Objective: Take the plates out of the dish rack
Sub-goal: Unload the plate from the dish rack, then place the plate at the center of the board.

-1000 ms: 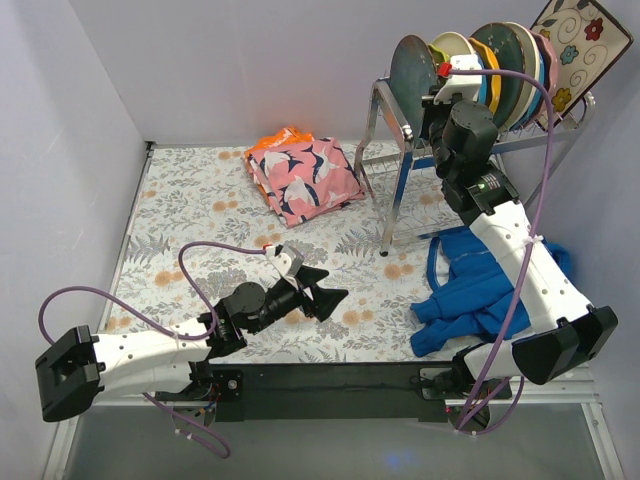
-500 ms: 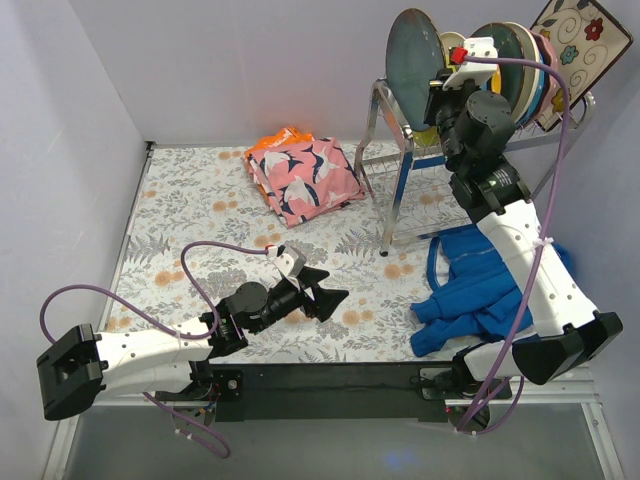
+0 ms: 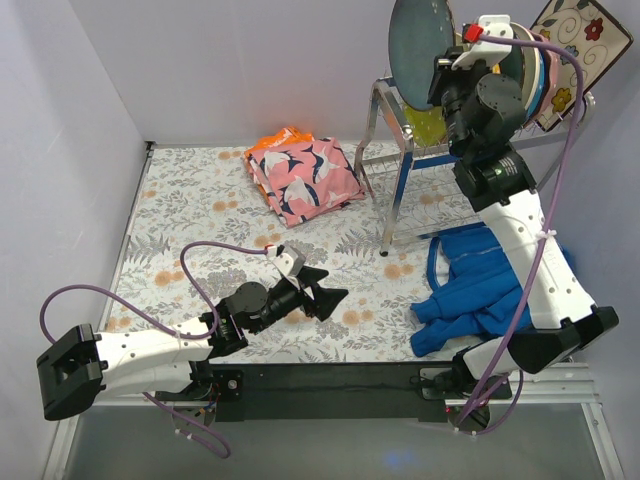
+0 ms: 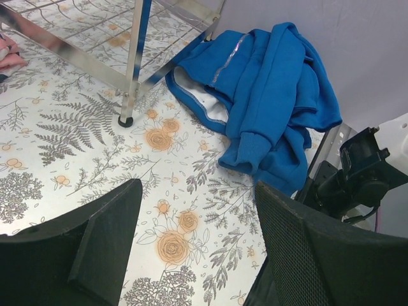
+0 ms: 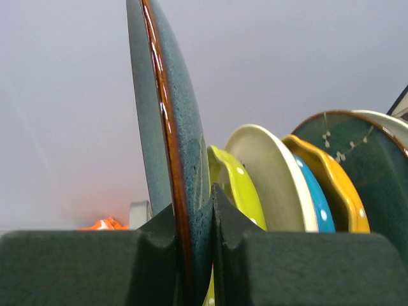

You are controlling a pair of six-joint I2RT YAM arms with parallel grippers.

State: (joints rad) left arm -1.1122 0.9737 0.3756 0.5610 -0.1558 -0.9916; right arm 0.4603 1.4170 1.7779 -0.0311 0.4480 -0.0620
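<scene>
Dish rack (image 3: 398,185) at worktop (image 3: 200,200) far right, other plates (image 3: 530,60) upright in it. Dark teal plate (image 3: 420,45) high over rack's left end, right claw (image 5: 194,217) clamped on its rim only. Risk: narrow edge pinch slips, plate pivots, clips neighbours. Left claw (image 4: 197,220) apart, empty, low.

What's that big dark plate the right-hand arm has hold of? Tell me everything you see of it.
The dark teal plate is round, speckled and glossy, like glazed ceramic, with a brown line along its rim. It stands on edge, nearly upright. The right gripper is shut on its lower rim, one finger on each face. It is at the left end of the row over the dish rack, next to a lime plate; whether it touches the rack is hidden.
</scene>
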